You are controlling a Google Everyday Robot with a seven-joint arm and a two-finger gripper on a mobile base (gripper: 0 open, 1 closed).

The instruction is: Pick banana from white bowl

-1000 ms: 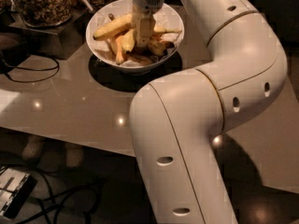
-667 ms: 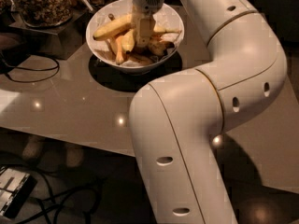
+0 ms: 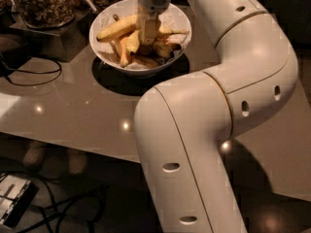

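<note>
The hand is down inside the white bowl, right in the middle of the fruit, with the wrist coming straight down from the top edge of the view. Whether it is closed on anything, I cannot tell, as its own body covers the spot. The banana lies in the bowl, poking out to the right of the hand with its thin stem aimed at the rim. The longer banana stretches away to the left, and small orange-yellow pieces crowd beneath. Here's the danger as I judge it: that pile is tight, so the hand could just as easily take the longer banana or trap a loose piece with its target. A curved, smooth skin held off-centre may swing or slip free on the way up. A lift that drags on the heap could also tip the bowl or skid it across the glossy worktop, and the jar of nuts stands not far to the left. The big white arm fills the foreground, blocking nothing vital. Against a second ago, the fingers have closed further. The hand sits at the same place and height, the bananas lie as they did, and the bowl hasn't budged.
</note>
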